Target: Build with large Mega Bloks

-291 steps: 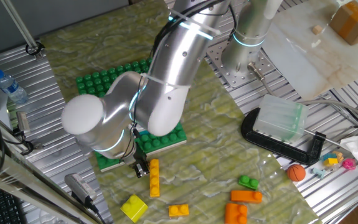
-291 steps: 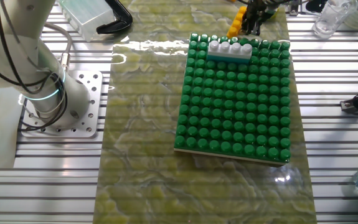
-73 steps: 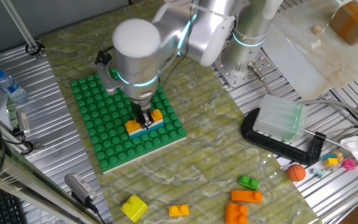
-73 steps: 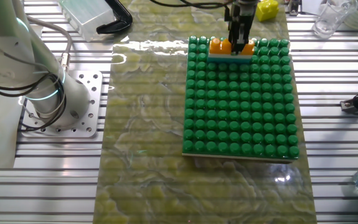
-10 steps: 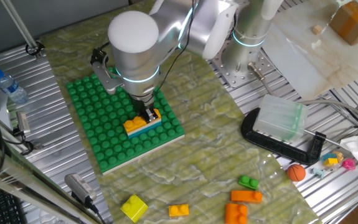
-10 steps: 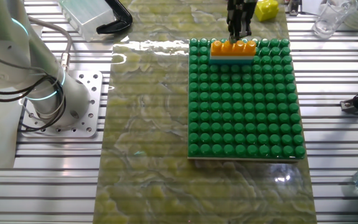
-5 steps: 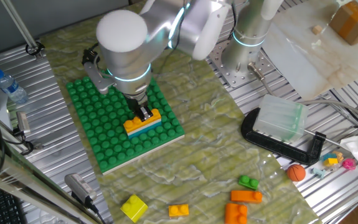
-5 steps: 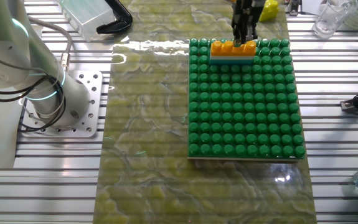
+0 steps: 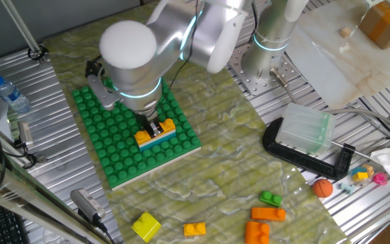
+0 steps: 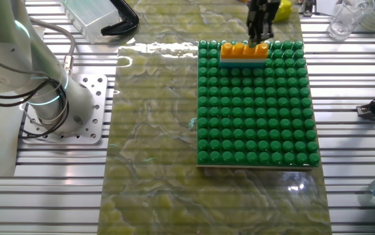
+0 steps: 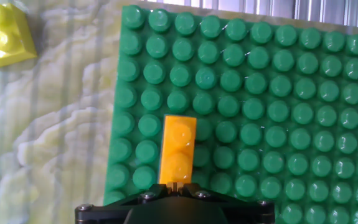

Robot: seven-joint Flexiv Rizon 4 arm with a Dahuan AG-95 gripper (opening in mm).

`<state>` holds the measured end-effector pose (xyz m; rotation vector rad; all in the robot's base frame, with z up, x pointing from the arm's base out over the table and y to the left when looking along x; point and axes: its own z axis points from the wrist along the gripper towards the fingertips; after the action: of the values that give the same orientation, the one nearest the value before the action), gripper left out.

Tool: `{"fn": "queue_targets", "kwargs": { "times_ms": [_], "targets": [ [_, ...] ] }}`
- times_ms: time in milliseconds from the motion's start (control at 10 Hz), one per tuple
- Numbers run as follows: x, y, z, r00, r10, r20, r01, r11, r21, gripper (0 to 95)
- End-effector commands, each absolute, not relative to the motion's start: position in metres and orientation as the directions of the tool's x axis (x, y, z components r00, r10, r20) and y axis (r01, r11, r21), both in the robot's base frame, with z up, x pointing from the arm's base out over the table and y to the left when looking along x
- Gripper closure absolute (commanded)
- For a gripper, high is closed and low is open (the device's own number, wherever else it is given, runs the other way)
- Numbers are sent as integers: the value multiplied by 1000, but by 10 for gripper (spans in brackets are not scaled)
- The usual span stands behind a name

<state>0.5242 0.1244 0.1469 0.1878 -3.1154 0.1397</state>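
Your two-finger gripper hung right over the long orange four-stud brick, which sat pressed on top of a white layer above a teal brick of the same length, the stack standing on the big green studded baseplate in the third row from its edge. In the other fixed view you could see the gripper coming down at the orange brick's right-hand part, with the teal layer showing as a thin band beneath it. I could not tell from any view whether the fingers were apart or closed, or whether they touched the brick; in the hand view the gripper body covered the near end of the orange brick and hid the fingertips. The baseplate lay on the yellow-green marbled mat. Off the plate, a yellow square brick lay on the mat near its front edge, with a short orange brick just beside it, and farther along a small green brick and two more orange bricks. A small orange ball rested past the mat's corner.
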Motion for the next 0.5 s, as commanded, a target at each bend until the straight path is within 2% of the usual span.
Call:
{"fn": "queue_targets", "kwargs": {
  "times_ms": [100, 300, 500],
  "targets": [
    [518, 132, 140, -992, -117, 36, -120, 990, -79, 950],
    [499, 141, 173, -992, -121, 39, -124, 989, -83, 950],
    [483, 148, 188, -990, -138, 25, -140, 987, -75, 950]
  ]
}}
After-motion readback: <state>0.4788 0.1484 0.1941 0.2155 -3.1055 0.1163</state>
